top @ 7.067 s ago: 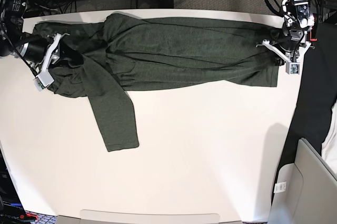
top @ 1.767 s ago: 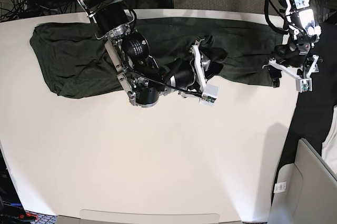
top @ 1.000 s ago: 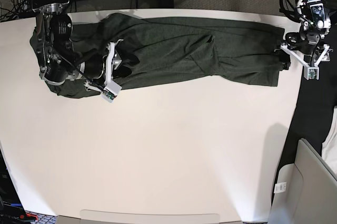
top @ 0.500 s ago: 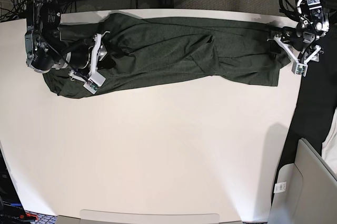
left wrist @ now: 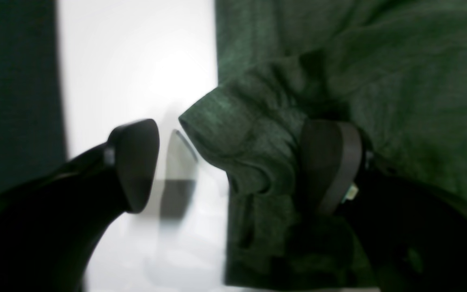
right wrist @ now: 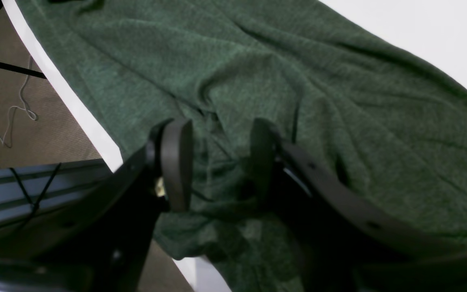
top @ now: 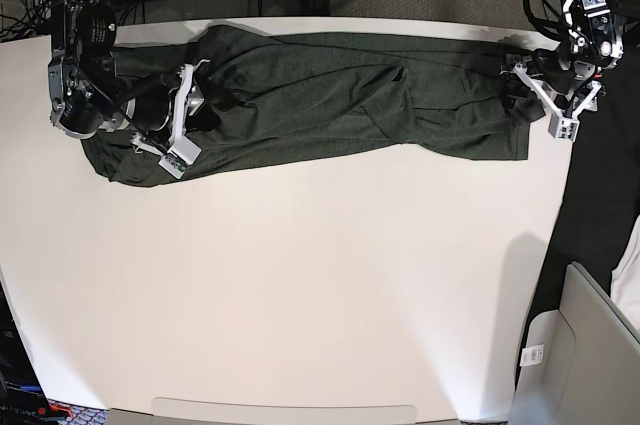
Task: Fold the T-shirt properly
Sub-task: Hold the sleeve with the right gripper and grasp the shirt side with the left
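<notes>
A white tabletop (top: pixel 320 285) carries the dark olive-green heathered knit T-shirt (top: pixel 340 95), which lies stretched in a long, wrinkled band along its far edge. At the shirt's end on the robot's left, the left gripper's fingers (left wrist: pixel 134 162) stand spread wide around a bunched fabric corner. The right gripper's fingers (right wrist: pixel 176 162) stand partly apart over rumpled cloth at the opposite end; whether they pinch it I cannot tell.

The right tool (right wrist: pixel 217 162) hangs with its two black fingers (right wrist: pixel 175 162) apart over the wrinkled dark green T-shirt (right wrist: pixel 298 89), which covers the white bench (right wrist: pixel 440 36) to its edge.
</notes>
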You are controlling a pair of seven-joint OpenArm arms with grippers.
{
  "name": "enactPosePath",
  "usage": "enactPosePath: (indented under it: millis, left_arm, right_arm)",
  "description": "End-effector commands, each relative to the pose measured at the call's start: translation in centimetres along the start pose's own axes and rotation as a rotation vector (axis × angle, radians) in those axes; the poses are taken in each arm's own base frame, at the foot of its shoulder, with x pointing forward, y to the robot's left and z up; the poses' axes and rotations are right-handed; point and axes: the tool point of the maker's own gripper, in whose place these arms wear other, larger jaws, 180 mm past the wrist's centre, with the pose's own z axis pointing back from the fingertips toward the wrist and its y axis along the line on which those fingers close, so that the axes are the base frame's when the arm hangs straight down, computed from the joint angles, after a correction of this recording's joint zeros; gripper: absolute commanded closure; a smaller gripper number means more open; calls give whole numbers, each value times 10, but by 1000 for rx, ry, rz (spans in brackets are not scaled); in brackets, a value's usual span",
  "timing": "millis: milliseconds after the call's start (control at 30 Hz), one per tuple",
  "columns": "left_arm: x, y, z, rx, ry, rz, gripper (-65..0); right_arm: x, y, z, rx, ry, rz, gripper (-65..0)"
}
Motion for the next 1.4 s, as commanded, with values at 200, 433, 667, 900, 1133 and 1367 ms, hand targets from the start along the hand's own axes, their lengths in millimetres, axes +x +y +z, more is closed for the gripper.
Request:
enactPosePath:
  millis: [200, 433, 667, 900, 1133, 1367]
  left_arm:
    - [16, 1, 6, -23, -61, 23, -506]
    - [49, 24, 36, 67, -193, 52, -485]
    - [51, 15, 41, -2, -196, 107, -487]
    - [36, 15, 22, -95, -71, 193, -487]
    - [23, 14, 13, -126, -33, 194, -486]
    - [3, 12, 2, -145, 20, 241, -486]
  right_arm:
    - [11, -2, 6, -6, -33, 24, -244]
    - [11, -2, 6, -7, -34, 24, -244]
    - [11, -3, 7, -10, -31, 26, -244]
    - [10, -3, 7, -7, -30, 25, -244]
    - [10, -2, 7, -5, -30, 24, -244]
    - [10, -2, 7, -5, -30, 24, -244]
